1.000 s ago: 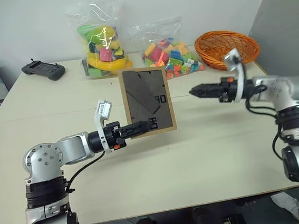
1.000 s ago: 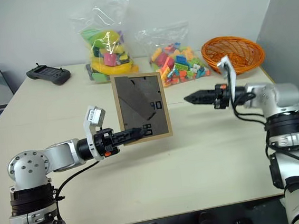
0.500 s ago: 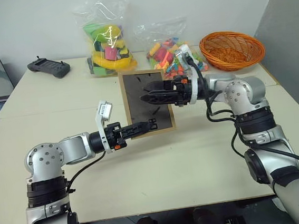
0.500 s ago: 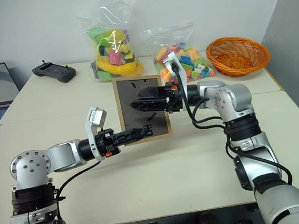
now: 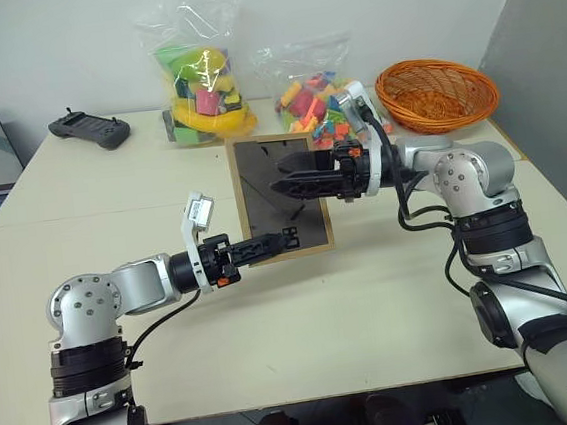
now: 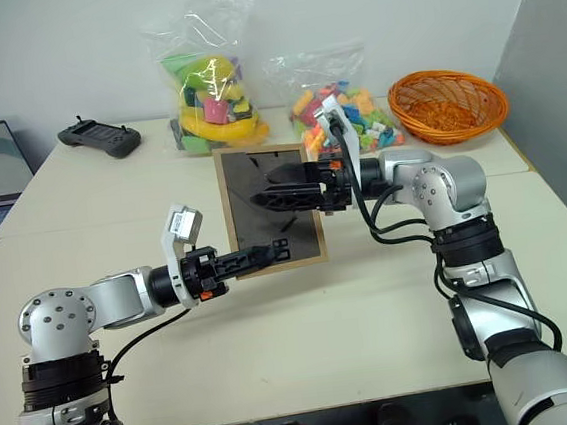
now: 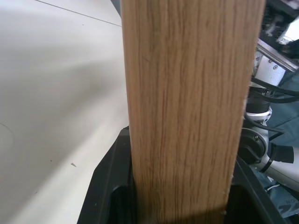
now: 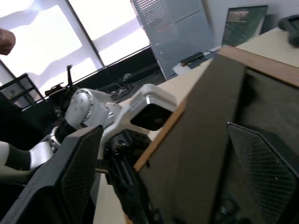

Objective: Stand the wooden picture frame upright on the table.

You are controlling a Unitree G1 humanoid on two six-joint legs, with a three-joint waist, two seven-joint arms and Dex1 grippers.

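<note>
Gripped by the left gripper (image 5: 278,238) at its lower corner, the wooden picture frame (image 5: 280,195) is held above the table (image 5: 372,294), dark back showing; the right gripper (image 5: 282,177) is spread wide against that back.

The two eye views look from the robot's head forward and down over the bench (image 5: 372,294), from a middle distance, and both take in nearly the same scene: both arms, the wooden picture frame (image 5: 280,198) and the far wall. The left wrist view sits very close behind the left end effector (image 7: 180,205) and looks along it at the frame's wooden edge (image 7: 187,107). The right wrist view looks along the right end effector (image 8: 163,182) at the frame's dark back (image 8: 205,140), and shares with the eye views the left arm (image 8: 88,109).
</note>
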